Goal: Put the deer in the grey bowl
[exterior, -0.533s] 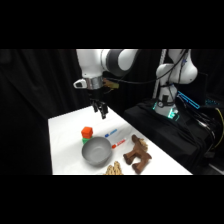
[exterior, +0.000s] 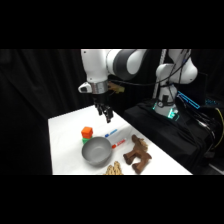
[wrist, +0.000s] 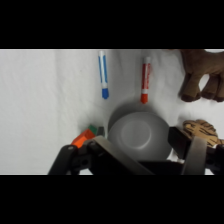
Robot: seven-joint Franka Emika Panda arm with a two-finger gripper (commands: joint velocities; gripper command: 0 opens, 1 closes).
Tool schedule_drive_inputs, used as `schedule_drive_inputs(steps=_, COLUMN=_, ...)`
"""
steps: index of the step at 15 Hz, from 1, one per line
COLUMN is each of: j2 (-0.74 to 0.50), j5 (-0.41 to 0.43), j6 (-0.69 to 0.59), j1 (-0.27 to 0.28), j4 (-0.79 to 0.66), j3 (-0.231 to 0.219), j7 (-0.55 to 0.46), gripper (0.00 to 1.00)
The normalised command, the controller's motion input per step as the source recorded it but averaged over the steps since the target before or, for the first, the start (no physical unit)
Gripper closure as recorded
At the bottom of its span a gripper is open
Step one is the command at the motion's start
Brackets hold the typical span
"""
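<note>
White table, dark surroundings

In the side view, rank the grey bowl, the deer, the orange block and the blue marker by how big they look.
1. grey bowl and deer, too alike to separate
2. blue marker and orange block, also close; the marker is longer but thinner

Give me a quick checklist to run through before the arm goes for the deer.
1. Deer lying free on the table, nothing on top: ok.
2. Grey bowl empty and upright: ok.
3. Gripper empty, hanging above the table: ok.
4. Fingers open wide enough for the deer: cannot tell.
5. Gripper over the deer: not ok, it hangs nearer the bowl and the blue marker.
6. Red marker and tan ribbed object sit close beside the bowl; clear drop path: cannot tell.
</note>
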Motion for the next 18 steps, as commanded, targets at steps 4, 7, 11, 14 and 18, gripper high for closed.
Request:
schedule_drive_inputs(steps=4, j2=-0.22, j5=-0.209, j6=0.17, j1=0.183, j4=-0.27, j3=0.111, j7=0.42, gripper=0.0)
schedule_drive_inputs(steps=7, j2=-0.19, j5=-0.166, j6=0.17, j1=0.138, j4=-0.26, j3=0.093, j7=0.33, gripper=0.0)
schedule_drive_inputs(steps=11, j2=-0.13, j5=-0.126, j6=0.26, j1=0.099, j4=-0.27, j3=0.072, j7=0.28, gripper=0.0)
schedule_drive_inputs(steps=14, j2=-0.01, j5=-0.17, j6=0.39, j1=0.073, j4=-0.23, j3=0.031, j7=0.28, gripper=0.0)
schedule_drive_inputs(steps=18, j2=0.19, j5=-0.177, j6=0.44, j1=0.04, j4=-0.13, j3=-0.033, j7=0.22, gripper=0.0)
